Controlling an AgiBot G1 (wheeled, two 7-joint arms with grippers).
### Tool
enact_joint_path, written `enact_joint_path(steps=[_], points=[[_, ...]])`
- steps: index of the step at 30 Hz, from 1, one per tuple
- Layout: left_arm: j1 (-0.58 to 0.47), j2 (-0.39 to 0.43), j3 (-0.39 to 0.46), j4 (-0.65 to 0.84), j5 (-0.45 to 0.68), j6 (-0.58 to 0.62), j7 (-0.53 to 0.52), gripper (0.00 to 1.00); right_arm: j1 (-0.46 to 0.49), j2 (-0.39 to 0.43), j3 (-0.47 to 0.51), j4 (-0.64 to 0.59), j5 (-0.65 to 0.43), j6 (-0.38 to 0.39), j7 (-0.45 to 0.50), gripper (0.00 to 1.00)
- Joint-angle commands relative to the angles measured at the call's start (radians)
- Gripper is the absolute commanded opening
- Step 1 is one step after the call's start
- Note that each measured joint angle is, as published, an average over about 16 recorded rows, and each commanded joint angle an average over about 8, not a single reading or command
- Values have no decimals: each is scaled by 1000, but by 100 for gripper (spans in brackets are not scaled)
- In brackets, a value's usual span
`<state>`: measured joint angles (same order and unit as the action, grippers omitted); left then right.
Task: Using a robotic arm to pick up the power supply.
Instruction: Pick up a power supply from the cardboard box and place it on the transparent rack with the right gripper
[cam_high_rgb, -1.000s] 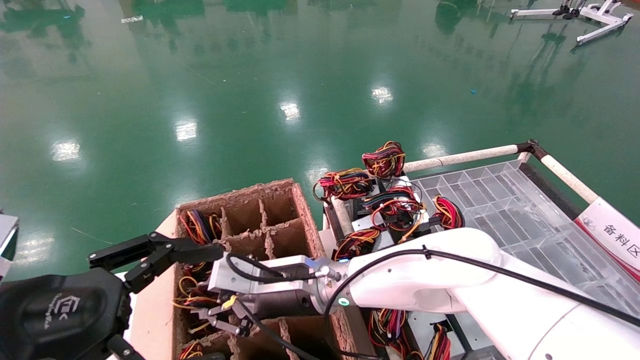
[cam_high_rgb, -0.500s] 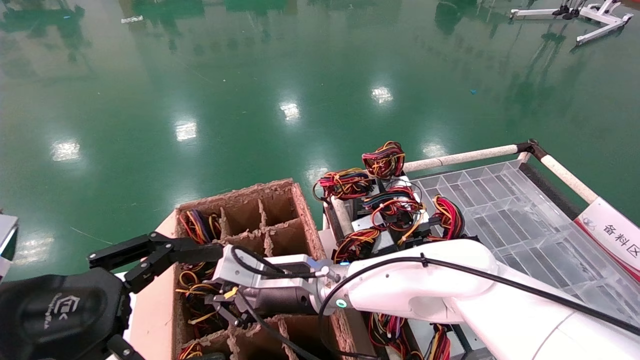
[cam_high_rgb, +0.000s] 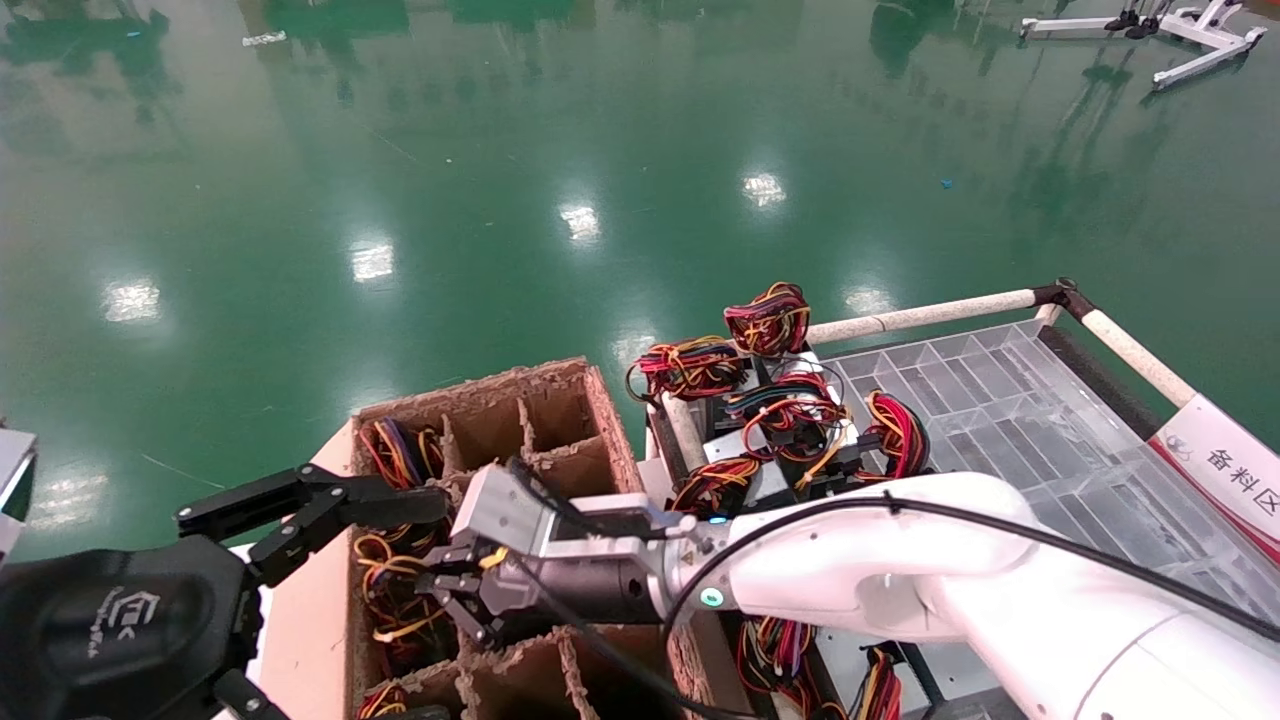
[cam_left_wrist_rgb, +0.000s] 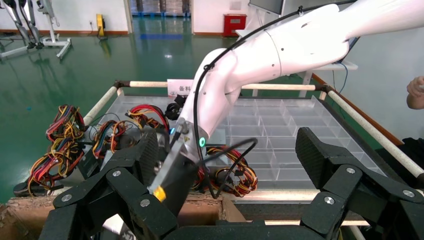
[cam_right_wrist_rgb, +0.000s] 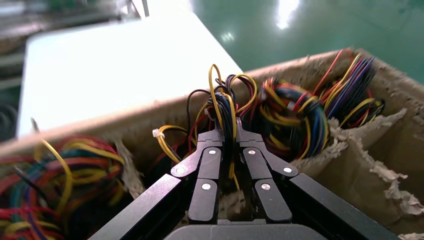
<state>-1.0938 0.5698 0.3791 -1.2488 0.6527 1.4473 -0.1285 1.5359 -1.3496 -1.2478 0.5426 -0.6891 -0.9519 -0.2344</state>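
Note:
My right arm (cam_high_rgb: 860, 570), glossy white with a looping black cable, reaches across into the left column of a brown divided cardboard box (cam_high_rgb: 608, 420). Its black gripper (cam_high_rgb: 447, 592) (cam_right_wrist_rgb: 229, 133) is shut on a few black and yellow wires (cam_right_wrist_rgb: 223, 102) of a power supply's bundle (cam_high_rgb: 390, 590) in that cell. The power supply's grey case is hidden down in the cell. My left gripper (cam_left_wrist_rgb: 230, 150) is parked at the near left beside the box, open and holding nothing.
More wire bundles (cam_right_wrist_rgb: 295, 117) fill neighbouring cells of the box. Other power supplies with red and yellow wires (cam_high_rgb: 790, 420) are heaped at the left end of a clear compartment tray (cam_high_rgb: 1000, 400), which is railed by white bars (cam_high_rgb: 920, 315). Green floor lies beyond.
The right gripper has risen a little and swung toward the box's far side, drawing the pinched wires upward. The left arm has not moved.

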Motion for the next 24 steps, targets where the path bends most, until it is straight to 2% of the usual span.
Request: enact_joint_path(steps=[1,15,24], points=[[0,0,0,0,0,0,0,100,-1,2,10,-16,26,-25,-5,0],[0,0,0,0,0,0,0,100,15,32,143,-175,253,-298,-44,0],[0,0,0,0,0,0,0,100,74,46,230,-295,374,-405,-63,0]])
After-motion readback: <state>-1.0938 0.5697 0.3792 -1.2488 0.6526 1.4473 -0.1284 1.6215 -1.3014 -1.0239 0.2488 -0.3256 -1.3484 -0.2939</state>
